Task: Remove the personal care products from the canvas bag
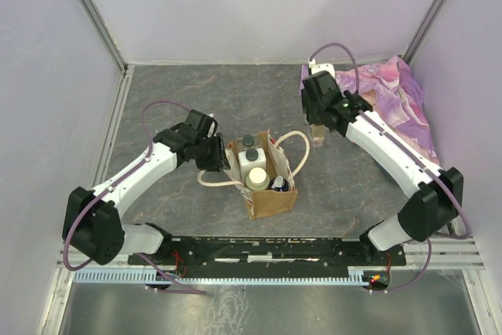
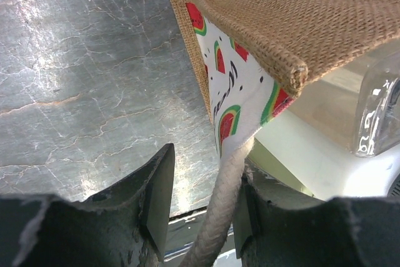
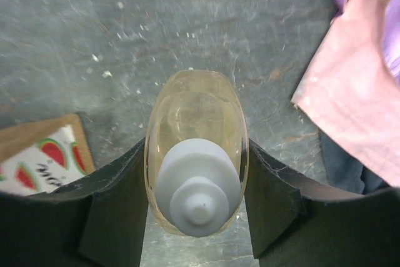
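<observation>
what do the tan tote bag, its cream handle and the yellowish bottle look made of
Tan boxy tote bag: coarse jute or burlap, matt; open weave shows. Cream looped handle: twisted, probably cotton, rope. Slim clear yellowish bottle: glossy see-through plastic, likely; grey cap matt plastic.

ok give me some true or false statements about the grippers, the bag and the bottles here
1. The right gripper grips the slim clear bottle. True.
2. That bottle is inside the canvas bag. False: it is outside, over the table beside the floral cloth.
3. The left gripper is open and clear of the bag. False: it is shut on the bag's cream handle.
4. The white boxy bottle and the cream-capped bottle are in the bag. True.
5. The floral cloth lies left of the bag. False: it is in the far right corner.
</observation>
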Motion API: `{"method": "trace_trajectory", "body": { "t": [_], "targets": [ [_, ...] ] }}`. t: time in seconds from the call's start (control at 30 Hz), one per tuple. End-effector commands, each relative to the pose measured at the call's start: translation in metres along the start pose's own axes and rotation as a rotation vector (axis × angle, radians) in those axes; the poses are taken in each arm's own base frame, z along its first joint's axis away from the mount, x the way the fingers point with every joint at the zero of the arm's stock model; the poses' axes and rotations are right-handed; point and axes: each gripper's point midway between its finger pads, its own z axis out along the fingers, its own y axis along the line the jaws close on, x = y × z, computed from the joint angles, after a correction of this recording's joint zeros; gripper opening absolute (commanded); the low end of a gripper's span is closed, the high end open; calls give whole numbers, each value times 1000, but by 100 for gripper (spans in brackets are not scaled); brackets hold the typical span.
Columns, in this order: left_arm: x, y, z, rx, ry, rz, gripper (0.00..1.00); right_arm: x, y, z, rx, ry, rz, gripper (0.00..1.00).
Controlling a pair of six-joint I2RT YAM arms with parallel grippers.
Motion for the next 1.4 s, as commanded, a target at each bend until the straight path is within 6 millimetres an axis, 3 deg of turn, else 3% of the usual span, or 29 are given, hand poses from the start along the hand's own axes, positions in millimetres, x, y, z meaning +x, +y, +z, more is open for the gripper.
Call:
{"method": "trace_trajectory", "body": {
  "t": [0.0,0.2,0.4,0.5,0.6,0.67,0.8,0.87,0.93,1.03,1.17,1.37],
  "targets": [
    [5,7,-1,-3,6,38,3,-23,1,32,21,-156,91,50],
    [7,11,-1,-20,3,38,3,6,2,59,45,-108,100,51],
    [7,7,1,2,13,35,3,18,1,65,65,-62,96,77],
    [8,4,2,15,18,33,3,13,-6,55,81,-73,105,91],
    [7,4,1,19,12,34,3,-11,-9,27,44,-137,123,97],
    [6,3,0,21,10,32,3,-34,8,-4,-79,-192,120,96],
    [3,0,1,28,6,26,3,-64,70,-81,-323,-253,40,88],
    [2,-4,1,43,8,15,3,-74,91,-110,-401,-272,10,86],
    [3,-9,-1,71,11,-6,3,-75,106,-123,-464,-267,-6,86],
    [-2,-17,-7,102,-17,-23,3,-59,131,-123,-533,-201,-45,86],
    [-8,-24,-14,128,-40,-36,3,-21,161,-94,-569,-65,-100,93],
    [-10,-29,-22,152,-60,-45,3,13,197,-68,-629,33,-109,97]
  ]
}}
